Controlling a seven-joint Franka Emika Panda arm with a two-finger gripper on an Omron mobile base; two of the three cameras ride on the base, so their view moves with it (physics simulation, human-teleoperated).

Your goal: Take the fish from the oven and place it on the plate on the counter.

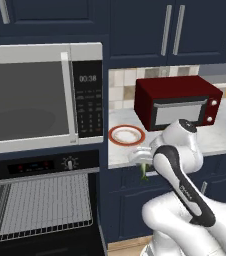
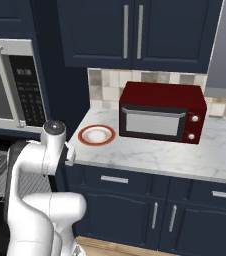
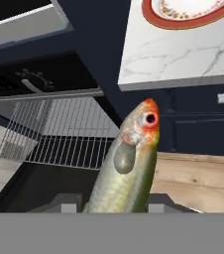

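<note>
**A:** Item one, the fish (image 3: pixel 126 171). Location?

**B:** Held in the gripper (image 3: pixel 113 207), out of the oven (image 1: pixel 40 200) and in the air in front of the navy cabinet, below the counter (image 1: pixel 220 135) edge. In the hand view it stands up between the two finger tips, orange-red head uppermost. The jaws are partly closed, with the body pinched between them.

**A:** Item two, the plate (image 1: pixel 127 135)?

**B:** On the counter near its left end, just beside the red toaster oven (image 1: pixel 177 102). Empty (as far as the views show). It sits above and beyond the fish.

**A:** Risks?

**B:** My judgement, three. First, the fish is slender and gripped low on its body, so it may pivot or slip during the lift. Second, the hand is under the counter lip; a straight rise could knock the fish or the fingers against the stone edge. It likely needs to back off before climbing. Third, the plate is small and near the edge, so a release slightly short could drop the fish onto the counter or the floor.

**A:** Item three, the oven?

**B:** Door open, wire rack (image 1: pixel 45 205) bare.

**A:** Anything obscured?

**B:** The tail and the contact points are cut off at the bottom of the hand view. In the left base view the forearm covers the hand; only a green sliver shows. The plate's far half is cropped in the hand view.
</note>
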